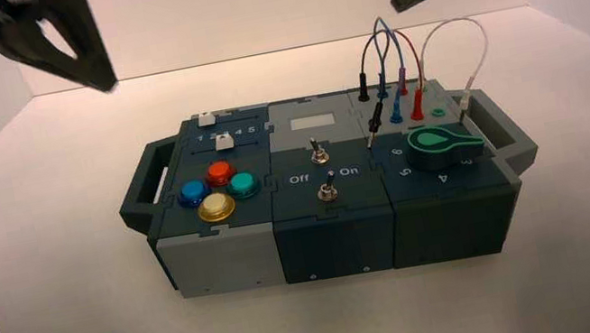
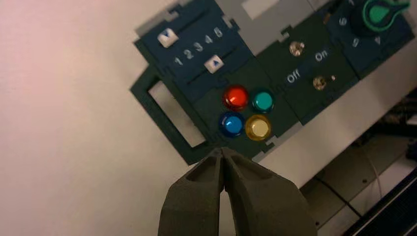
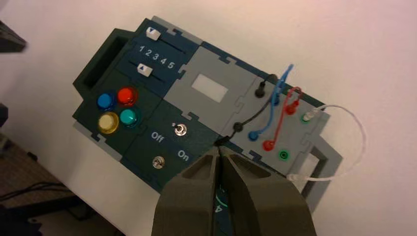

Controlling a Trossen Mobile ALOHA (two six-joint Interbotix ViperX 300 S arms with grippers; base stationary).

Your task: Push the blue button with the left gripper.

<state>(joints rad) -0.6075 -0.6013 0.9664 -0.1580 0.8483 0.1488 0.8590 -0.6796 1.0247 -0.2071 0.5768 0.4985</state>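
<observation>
The blue button [image 1: 192,193] is a small glossy dome at the left of a cluster of coloured buttons on the box's left block; it also shows in the left wrist view [image 2: 231,124] and the right wrist view [image 3: 104,101]. Beside it sit the red button [image 1: 219,172], the teal-green button [image 1: 243,184] and the larger yellow button [image 1: 216,207]. My left gripper [image 1: 105,83] hangs high above the table at the box's left end, shut and empty [image 2: 222,150]. My right gripper [image 1: 398,5] hangs high above the box's right side, shut and empty [image 3: 218,150].
The box [image 1: 227,270] also bears two white sliders [image 1: 206,119] beside digits 1 to 5, two toggle switches [image 1: 318,154] between "Off" and "On", a green knob [image 1: 443,145], and plugged wires [image 1: 385,50]. Handles [image 1: 146,182] stick out at both ends.
</observation>
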